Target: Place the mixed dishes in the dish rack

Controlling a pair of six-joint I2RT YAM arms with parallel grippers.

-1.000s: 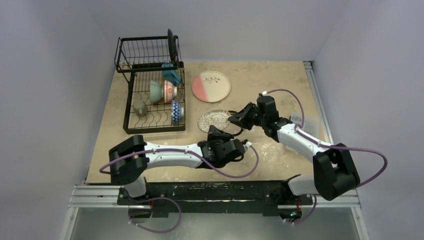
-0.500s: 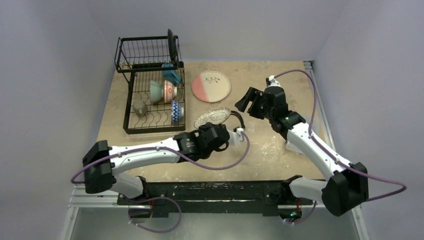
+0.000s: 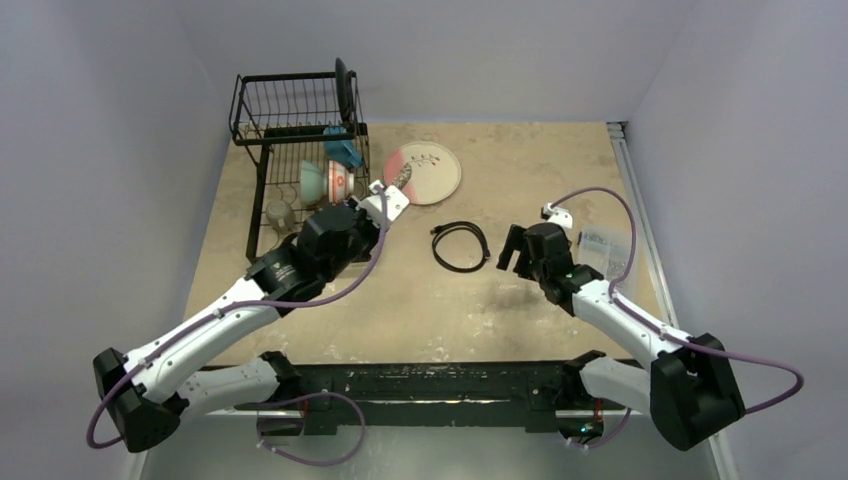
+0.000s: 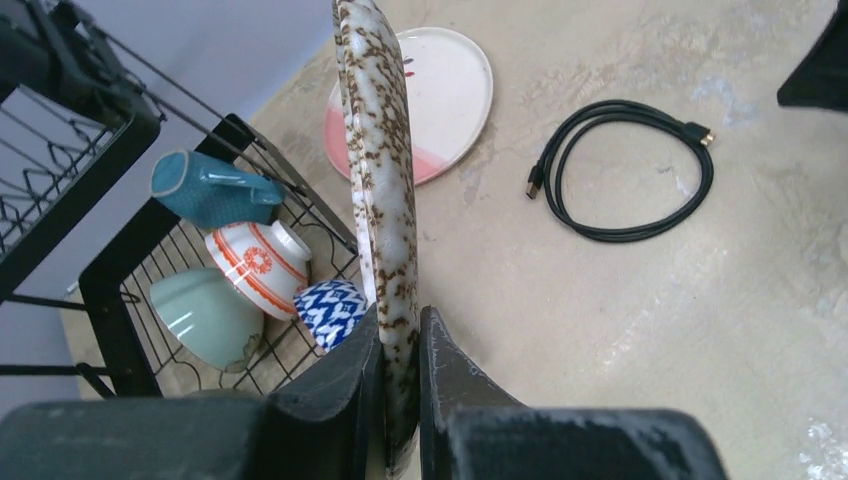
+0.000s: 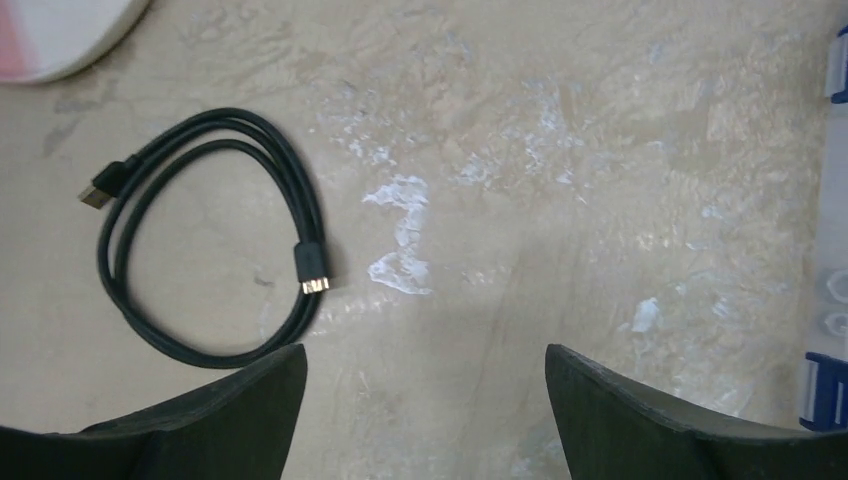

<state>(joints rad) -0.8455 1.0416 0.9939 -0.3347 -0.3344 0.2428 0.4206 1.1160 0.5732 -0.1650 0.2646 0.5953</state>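
Mottled beige table [image 3: 520, 160] (scuffed white), lilac walls [image 3: 100, 200].

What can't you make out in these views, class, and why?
- Top view: speckled grey small plate partly behind the left arm.
- Left wrist view: its lower rim hidden inside the left claw; dish rack cut by the frame.
- Right wrist view: clear parts box, pink-and-white large plate cut by edges.

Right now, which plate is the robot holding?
The speckled grey small plate, held on edge in the left gripper; the pink-and-white large plate lies flat on the table, the black plate stands in the rack.
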